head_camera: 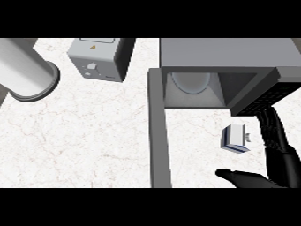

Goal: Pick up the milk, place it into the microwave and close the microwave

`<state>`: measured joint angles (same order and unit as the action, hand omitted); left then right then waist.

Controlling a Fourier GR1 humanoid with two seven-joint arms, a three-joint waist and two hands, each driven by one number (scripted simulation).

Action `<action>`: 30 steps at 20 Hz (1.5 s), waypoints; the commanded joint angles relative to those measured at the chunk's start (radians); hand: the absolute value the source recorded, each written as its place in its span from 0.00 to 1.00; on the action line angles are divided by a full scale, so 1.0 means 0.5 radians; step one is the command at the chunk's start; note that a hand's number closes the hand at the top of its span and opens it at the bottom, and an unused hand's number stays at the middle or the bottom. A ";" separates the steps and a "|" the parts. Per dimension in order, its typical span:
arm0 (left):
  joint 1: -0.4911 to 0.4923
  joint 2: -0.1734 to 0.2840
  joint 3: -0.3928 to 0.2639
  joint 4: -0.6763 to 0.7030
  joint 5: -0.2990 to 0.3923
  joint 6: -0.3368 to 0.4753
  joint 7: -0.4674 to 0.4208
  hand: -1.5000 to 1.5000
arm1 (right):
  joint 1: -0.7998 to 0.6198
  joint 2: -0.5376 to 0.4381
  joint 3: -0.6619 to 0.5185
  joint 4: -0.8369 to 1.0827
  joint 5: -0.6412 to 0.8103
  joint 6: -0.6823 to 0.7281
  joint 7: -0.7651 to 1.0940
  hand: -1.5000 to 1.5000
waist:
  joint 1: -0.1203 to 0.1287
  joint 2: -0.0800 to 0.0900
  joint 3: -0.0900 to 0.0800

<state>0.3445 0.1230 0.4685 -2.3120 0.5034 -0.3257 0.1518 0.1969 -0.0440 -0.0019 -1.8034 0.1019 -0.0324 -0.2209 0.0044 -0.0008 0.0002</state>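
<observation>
Right hand (273, 145) in at lower right, black fingers straight and released, grasping nothing, thumb stuck out low toward the left. Milk (235, 139) just beside the fingers on their left, a small white-and-blue carton lying on the marble-look counter (81, 132), in front of the microwave (224, 66) opening. Microwave door (158, 128) swung open, a long grey slab running toward the robot; pale round plate inside the cavity. Risk, imo: boxy carton could skid on the smooth top if fingers nudge it before the thumb closes; it could also clip the dark control panel going in. Left hand not showing.
</observation>
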 commanded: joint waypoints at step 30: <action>0.103 -0.043 0.400 -0.092 0.419 -0.307 0.199 0.00 | -0.775 -0.213 -0.492 2.173 0.006 -0.066 -1.247 0.00 | 0.023 0.001 0.001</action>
<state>0.3460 0.0782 0.6263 -2.2947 0.6028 -0.4755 0.1882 -0.1109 -0.1465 -0.2360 -0.8250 0.0867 -0.0192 -0.8210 0.0093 0.0002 0.0005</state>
